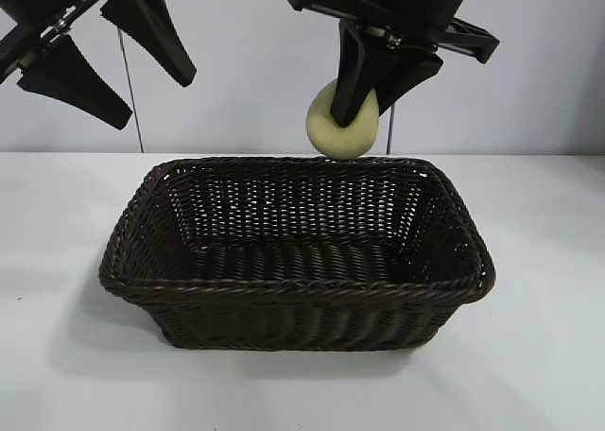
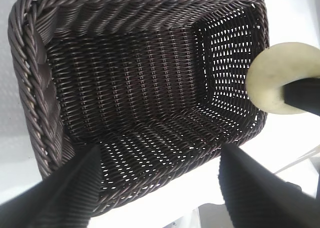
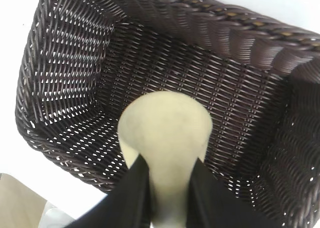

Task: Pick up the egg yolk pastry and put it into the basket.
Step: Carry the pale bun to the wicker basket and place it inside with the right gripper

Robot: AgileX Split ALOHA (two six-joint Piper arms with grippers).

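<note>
Pickup was done: right gripper (image 1: 371, 98) was clamped on the egg yolk pastry (image 1: 342, 129), holding it in the air above the far rim of the basket (image 1: 293, 289) (basket interior was empty). Left gripper (image 1: 99, 67) hung idle at upper left, jaws apart, holding nothing. Remaining, by my read: lower into the basket, release.

You had white table (image 1: 76, 374) under everything, plain pale wall (image 1: 236, 62) behind; thin dark cable (image 1: 130, 91) ran down wall to table's far edge
</note>
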